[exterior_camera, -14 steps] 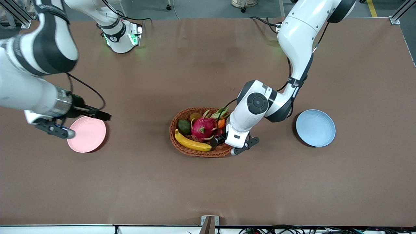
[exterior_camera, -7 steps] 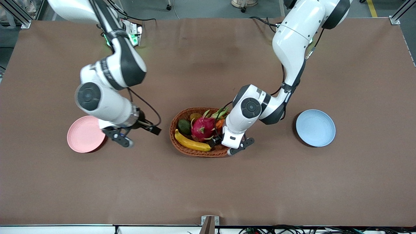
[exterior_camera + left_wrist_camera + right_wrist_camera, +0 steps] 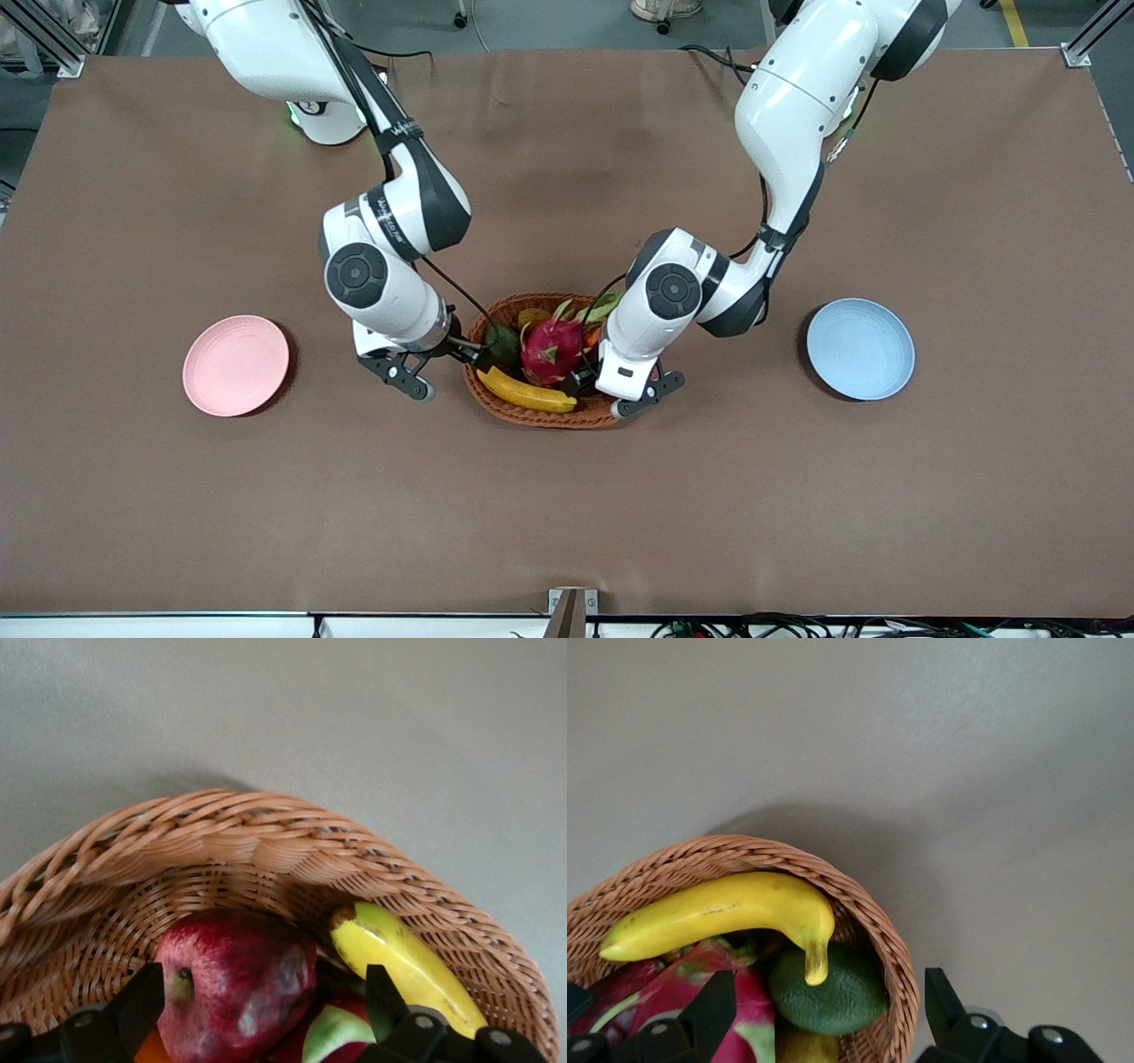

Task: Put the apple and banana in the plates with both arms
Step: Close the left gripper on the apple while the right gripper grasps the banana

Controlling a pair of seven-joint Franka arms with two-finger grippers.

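- Now the right gripper (image 3: 447, 354) has swung in from the pink plate (image 3: 236, 365) to the basket (image 3: 542, 415) rim at frame centre, fingers spread, empty; both arms look set to pick.
- Left gripper (image 3: 266, 1001) straddles the apple (image 3: 237, 983), unclenched.
- Front view hides the apple; banana (image 3: 524, 390) lies in the basket; blue plate (image 3: 859, 348) is bare.

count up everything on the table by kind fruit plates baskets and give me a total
Fruit: 6 (banana, apple, dragon fruit, avocado, orange, one yellowish fruit)
Plates: 2 (pink plate, blue plate)
Baskets: 1 (wicker basket)
Total: 9
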